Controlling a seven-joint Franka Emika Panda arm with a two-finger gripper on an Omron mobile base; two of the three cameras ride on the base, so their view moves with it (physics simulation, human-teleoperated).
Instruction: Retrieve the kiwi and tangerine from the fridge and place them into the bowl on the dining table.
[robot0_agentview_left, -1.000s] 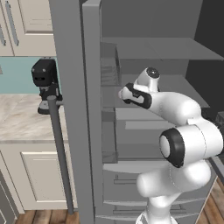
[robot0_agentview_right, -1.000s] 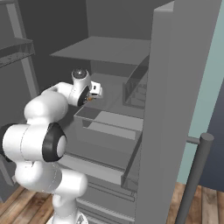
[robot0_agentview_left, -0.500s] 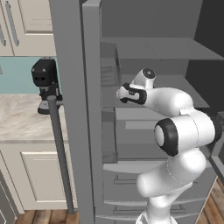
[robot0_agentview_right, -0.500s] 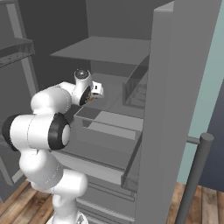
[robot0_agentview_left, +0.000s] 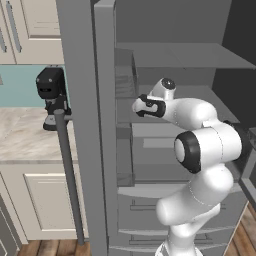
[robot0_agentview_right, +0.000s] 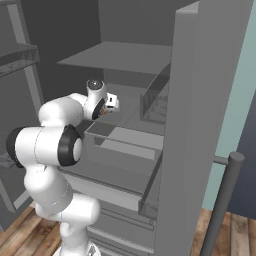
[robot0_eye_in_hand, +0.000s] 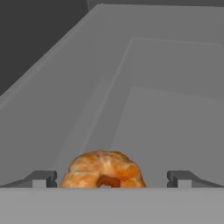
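The fridge (robot0_agentview_left: 80, 125) stands open, its grey shelves bare but for a bit of orange at my gripper in the right base view. My gripper (robot0_agentview_left: 140, 106) reaches in over a shelf at mid height, also seen from the right as the gripper (robot0_agentview_right: 111, 103). In the hand view the tangerine (robot0_eye_in_hand: 103, 169), orange and bumpy with a brown stem spot, lies on the grey shelf between my fingertips (robot0_eye_in_hand: 41, 178). The gripper (robot0_eye_in_hand: 111, 179) is open, with a gap on each side of the fruit. The kiwi, the bowl and the dining table are out of view.
A pulled-out grey drawer (robot0_agentview_right: 125, 145) sits just below my hand. Door bins (robot0_agentview_right: 155, 102) line the right door (robot0_agentview_right: 200, 125), whose bar handle (robot0_agentview_right: 222, 200) sticks out. Left of the fridge, a black coffee machine (robot0_agentview_left: 50, 90) stands on a beige counter (robot0_agentview_left: 20, 140), behind the left door's handle (robot0_agentview_left: 67, 175).
My hand has edged a little left and deeper over the shelf, and the elbow has swung up and in. The jaws have stayed wide.
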